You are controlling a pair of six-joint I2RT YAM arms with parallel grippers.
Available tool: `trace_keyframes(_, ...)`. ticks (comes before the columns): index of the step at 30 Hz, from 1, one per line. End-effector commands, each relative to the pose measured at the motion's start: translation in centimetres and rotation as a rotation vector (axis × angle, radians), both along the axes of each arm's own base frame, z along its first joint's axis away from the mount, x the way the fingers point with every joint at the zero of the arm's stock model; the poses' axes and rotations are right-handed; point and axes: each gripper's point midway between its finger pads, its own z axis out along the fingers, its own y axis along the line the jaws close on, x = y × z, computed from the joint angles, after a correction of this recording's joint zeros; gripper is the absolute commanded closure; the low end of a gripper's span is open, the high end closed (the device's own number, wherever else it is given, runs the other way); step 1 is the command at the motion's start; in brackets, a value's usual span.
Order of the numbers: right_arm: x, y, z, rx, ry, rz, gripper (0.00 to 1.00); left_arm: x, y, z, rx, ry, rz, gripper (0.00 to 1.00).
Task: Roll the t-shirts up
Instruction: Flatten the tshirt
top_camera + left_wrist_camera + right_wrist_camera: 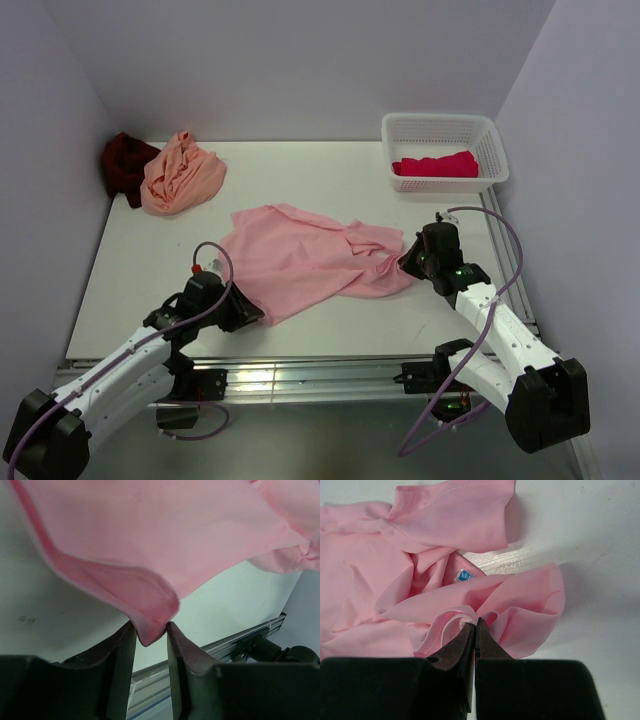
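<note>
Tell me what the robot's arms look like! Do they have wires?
The left arm and right arm are white tubes with chunky black joints. A purple cable loops along each. Their fingers are dark and smooth, and small green lights glow on the right arm.

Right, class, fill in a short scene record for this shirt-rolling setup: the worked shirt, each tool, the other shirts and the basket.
worked shirt: light pink t-shirt, spread and rumpled on the table, not rolled
left tool: jaws apart, a hem corner of the shirt dipping between them
right tool: shut on a bunched fold of the shirt
waiting shirts: peach-orange t-shirt and dark maroon t-shirt, heaped at the far left corner
basket: white basket at far right, crimson-pink t-shirt inside
</note>
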Motion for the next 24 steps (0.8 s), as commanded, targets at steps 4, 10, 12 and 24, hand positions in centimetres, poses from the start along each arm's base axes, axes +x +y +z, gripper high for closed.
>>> trace_keyframes(4,0.6,0.0,1.0,-0.001,-0.035,0.012,1.00,0.4,-0.3,0.5,-0.016,-0.052,-0.009,0.69)
trace_keyframes(10,0.3,0.0,0.8,-0.001,-0.034,0.017,1.00,0.9,0.5,2.2,-0.009,-0.098,0.039,0.97)
trace_keyframes(12,0.3,-0.1,0.9,-0.012,-0.037,0.022,1.00,1.3,0.8,3.1,-0.012,-0.115,0.068,1.00)
trace_keyframes(24,-0.4,1.3,2.3,0.017,-0.065,0.132,1.00,7.5,5.4,19.3,0.218,-0.367,0.285,1.00)
